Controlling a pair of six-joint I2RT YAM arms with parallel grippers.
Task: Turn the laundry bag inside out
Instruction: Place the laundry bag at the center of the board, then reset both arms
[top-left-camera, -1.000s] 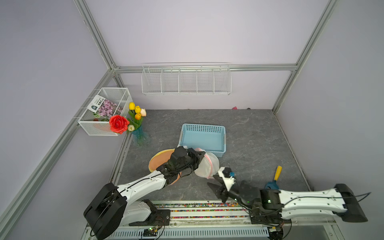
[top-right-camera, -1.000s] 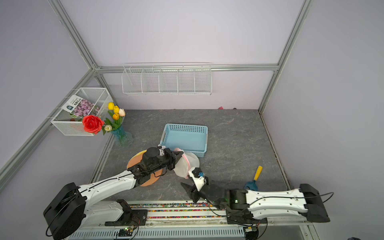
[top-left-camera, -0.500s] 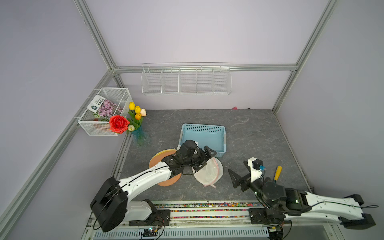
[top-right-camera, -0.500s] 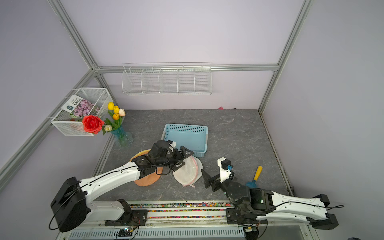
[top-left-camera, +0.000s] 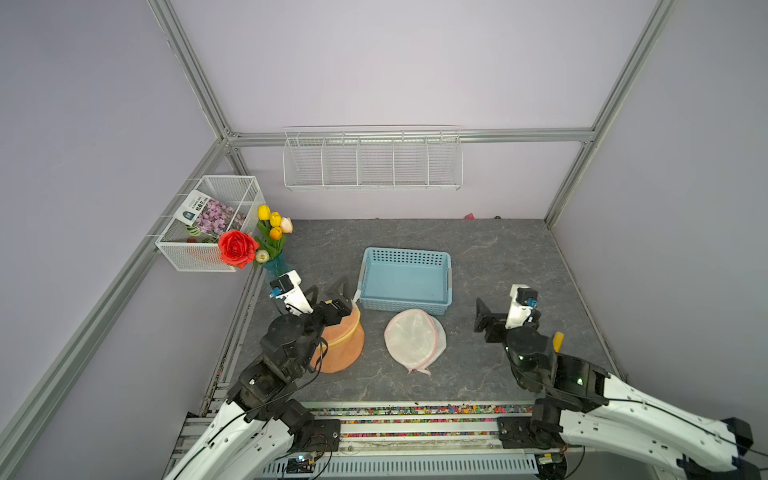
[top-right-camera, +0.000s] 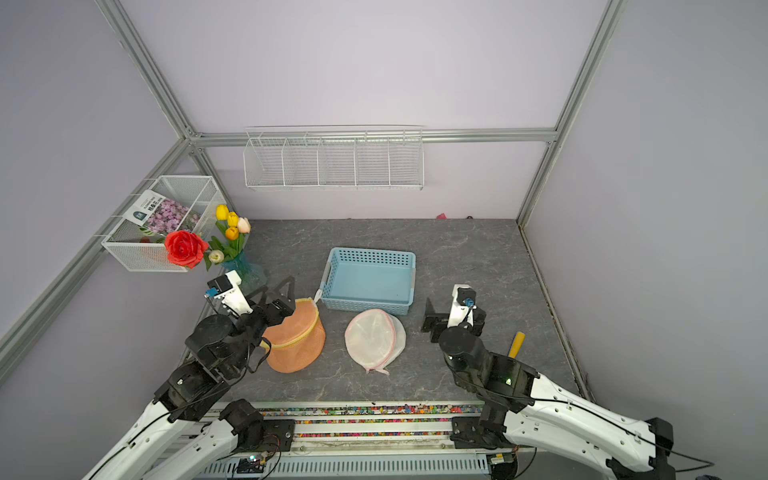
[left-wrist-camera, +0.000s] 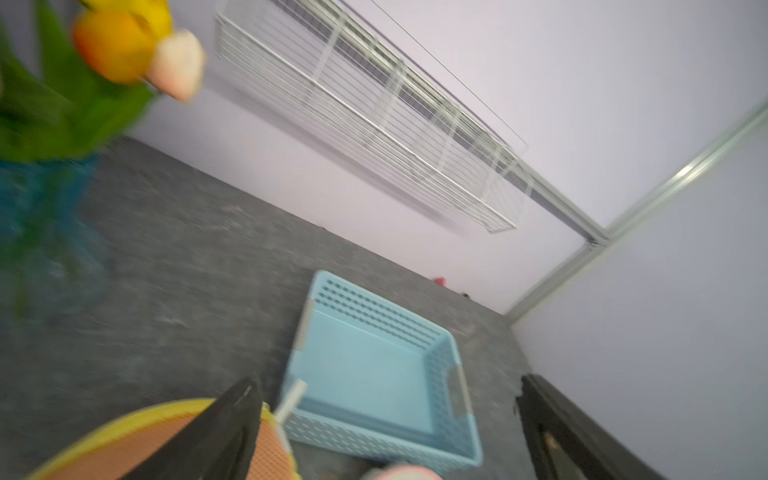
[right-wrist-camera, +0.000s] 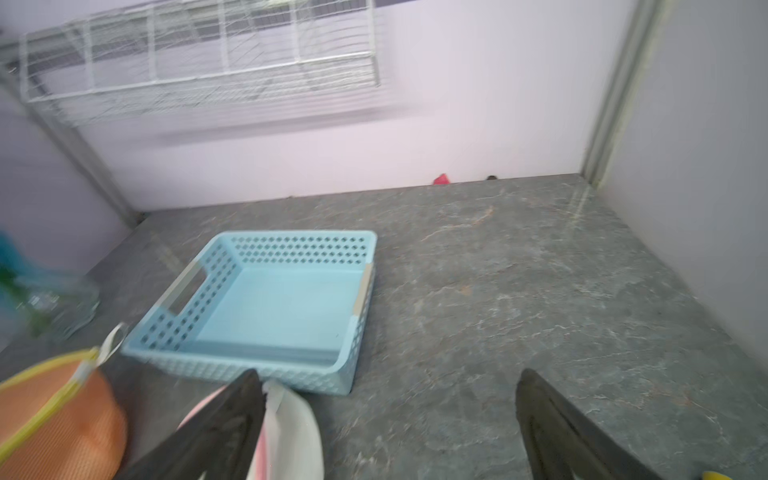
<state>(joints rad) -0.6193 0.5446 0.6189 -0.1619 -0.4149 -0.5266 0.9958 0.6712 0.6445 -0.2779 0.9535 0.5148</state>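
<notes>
Left end effector (top-left-camera: 326, 293): jaws wide, empty, beside orange mesh bag (top-left-camera: 343, 347). Laundry bag (top-left-camera: 413, 338): white mesh, pink trim, slumped mid-tabletop (top-left-camera: 498, 257) toward the front edge, just before blue basket (top-left-camera: 403, 306). Judged light, limp, snag-prone; pinch the trimmed rim. Right end effector (top-left-camera: 507, 316): wide, empty, apart.

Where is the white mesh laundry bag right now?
In both top views the white laundry bag lies on the table just in front of the blue basket, right of the orange bag.
</notes>
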